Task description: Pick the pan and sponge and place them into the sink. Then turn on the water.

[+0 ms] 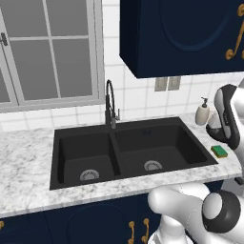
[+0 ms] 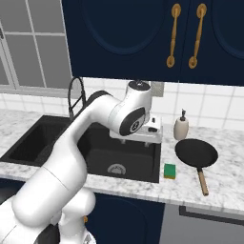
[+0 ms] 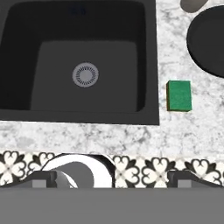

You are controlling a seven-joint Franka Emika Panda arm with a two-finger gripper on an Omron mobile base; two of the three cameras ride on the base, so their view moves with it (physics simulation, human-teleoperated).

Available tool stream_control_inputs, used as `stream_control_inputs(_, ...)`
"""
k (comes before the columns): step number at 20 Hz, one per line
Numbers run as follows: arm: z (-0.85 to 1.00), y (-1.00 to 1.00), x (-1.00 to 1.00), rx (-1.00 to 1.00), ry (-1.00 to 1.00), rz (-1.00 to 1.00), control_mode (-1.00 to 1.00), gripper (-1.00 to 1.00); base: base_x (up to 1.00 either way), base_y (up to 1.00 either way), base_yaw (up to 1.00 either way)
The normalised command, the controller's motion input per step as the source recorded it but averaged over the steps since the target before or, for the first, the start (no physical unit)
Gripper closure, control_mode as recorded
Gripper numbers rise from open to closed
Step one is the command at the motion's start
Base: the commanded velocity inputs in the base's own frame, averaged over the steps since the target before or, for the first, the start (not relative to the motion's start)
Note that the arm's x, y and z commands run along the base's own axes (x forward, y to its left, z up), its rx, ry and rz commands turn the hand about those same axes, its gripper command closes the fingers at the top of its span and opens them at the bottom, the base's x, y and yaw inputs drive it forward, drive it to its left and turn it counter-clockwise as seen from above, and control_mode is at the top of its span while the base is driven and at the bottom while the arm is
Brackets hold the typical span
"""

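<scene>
The black pan [image 2: 196,152] lies on the counter right of the sink, its light-brown handle [image 2: 203,181] pointing toward the front edge. The green sponge [image 2: 170,170] rests between the pan and the sink [image 2: 28,143], close to the basin's right rim. My gripper [image 2: 137,140] hovers above the right basin, pointing down, left of the sponge and apart from it. In the hand view the gripper [image 3: 116,179] is open, its fingertips [image 3: 43,177] wide apart with nothing between them; the sponge [image 3: 179,95] and the pan's edge [image 3: 208,41] lie to the right. No water runs from the faucet [image 1: 110,105].
A beige soap dispenser [image 2: 180,127] stands by the wall behind the pan. Dark blue cabinets [image 2: 143,33] hang above the counter. A silver drain [image 3: 85,75] sits in the right basin. The marble counter [image 1: 24,162] runs along both sides of the sink.
</scene>
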Motion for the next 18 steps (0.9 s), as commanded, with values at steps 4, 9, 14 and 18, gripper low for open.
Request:
stream_control_inputs(4,-0.19,-0.64,0.0,0.0,0.12,0.0,-1.0,-1.0,0.0,0.0,0.0)
stream_control_inputs(9,-0.21,-0.58,0.0,-0.03,0.11,0.0,-1.0,-1.0,0.0,0.0,0.0)
stream_control_inputs(14,-0.21,-0.54,0.0,-0.02,0.1,0.0,-1.0,-1.0,0.0,0.0,0.0)
stream_control_inputs(18,-0.23,-0.48,0.0,-0.02,0.1,0.0,-1.0,-1.0,0.0,0.0,0.0)
